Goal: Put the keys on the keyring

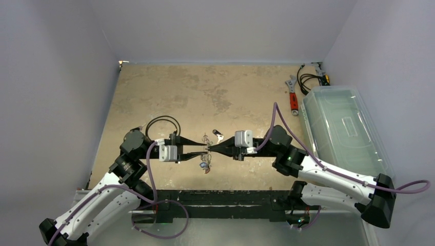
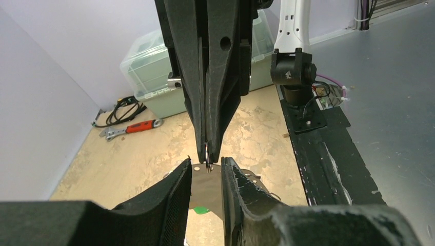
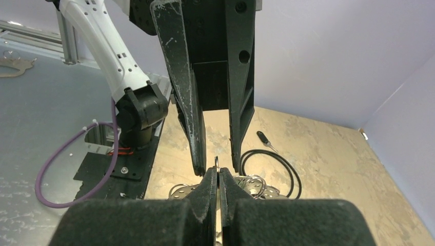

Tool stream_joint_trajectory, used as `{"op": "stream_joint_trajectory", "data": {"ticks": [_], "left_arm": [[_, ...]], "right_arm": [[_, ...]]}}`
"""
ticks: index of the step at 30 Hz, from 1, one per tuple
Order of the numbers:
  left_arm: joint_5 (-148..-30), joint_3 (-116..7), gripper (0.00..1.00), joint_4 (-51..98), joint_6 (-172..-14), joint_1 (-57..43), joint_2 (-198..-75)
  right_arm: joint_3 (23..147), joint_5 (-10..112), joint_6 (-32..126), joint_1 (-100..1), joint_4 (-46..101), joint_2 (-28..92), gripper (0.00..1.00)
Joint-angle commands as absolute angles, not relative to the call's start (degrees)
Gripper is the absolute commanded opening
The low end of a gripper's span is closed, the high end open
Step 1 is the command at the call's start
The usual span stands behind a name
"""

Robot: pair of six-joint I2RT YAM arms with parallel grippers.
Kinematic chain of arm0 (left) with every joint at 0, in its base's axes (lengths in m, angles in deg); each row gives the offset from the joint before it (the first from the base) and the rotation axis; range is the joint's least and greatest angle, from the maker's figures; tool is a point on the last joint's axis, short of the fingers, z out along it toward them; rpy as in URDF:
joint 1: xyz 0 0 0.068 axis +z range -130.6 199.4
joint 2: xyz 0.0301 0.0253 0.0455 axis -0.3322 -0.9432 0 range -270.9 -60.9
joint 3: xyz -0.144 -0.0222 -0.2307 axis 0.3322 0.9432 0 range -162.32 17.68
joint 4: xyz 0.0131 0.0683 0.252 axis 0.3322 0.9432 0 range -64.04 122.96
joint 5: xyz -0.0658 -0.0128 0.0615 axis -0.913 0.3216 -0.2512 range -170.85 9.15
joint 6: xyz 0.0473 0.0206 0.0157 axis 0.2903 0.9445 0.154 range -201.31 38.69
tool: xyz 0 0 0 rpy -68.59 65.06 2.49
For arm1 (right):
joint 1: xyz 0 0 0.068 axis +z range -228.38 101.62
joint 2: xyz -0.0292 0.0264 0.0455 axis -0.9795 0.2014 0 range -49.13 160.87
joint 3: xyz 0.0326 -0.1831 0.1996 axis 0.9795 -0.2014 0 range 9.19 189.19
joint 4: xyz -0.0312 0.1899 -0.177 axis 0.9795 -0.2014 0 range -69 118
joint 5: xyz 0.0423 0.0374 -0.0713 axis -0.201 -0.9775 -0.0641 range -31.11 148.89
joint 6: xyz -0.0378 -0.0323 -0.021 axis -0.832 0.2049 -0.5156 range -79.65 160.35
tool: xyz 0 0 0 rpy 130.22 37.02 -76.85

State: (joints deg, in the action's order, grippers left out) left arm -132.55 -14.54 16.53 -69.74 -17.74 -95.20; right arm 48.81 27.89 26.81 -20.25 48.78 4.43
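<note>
Right gripper (image 1: 210,149): was pressed together, pinching the keyring (image 3: 216,163) edge-on
Left gripper (image 1: 202,149): was spread, fingers straddling the keyring
Keys (image 1: 205,164): lay bunched just beside the keyring, on its arm-base side
Open room: bare tabletop (image 1: 205,92) stretched beyond the keyring to the far edge

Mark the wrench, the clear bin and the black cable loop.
wrench (image 1: 294,102), top external view, on its red handle.
clear bin (image 1: 343,128), top external view, middle of its lid.
black cable loop (image 1: 164,117), top external view, top of the loop's arc.
</note>
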Motion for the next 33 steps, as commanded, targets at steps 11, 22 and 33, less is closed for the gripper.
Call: {"op": "stream_joint_trajectory", "data": {"ticks": [11,22,33], "left_arm": [[-132.29,-14.74,0.21,14.33,-71.00,-17.66,-95.70],[-130.48,-15.20,0.10,14.99,-71.25,-17.59,-96.55],[-128.79,-16.70,0.00,19.10,-67.81,-17.55,-95.49]], "right_arm": [[49.41,28.22,28.13,-20.11,55.86,4.00,0.00],[48.94,28.16,29.01,-20.11,56.86,3.78,0.00],[47.51,21.90,30.46,-20.11,60.24,4.46,0.02]]}}
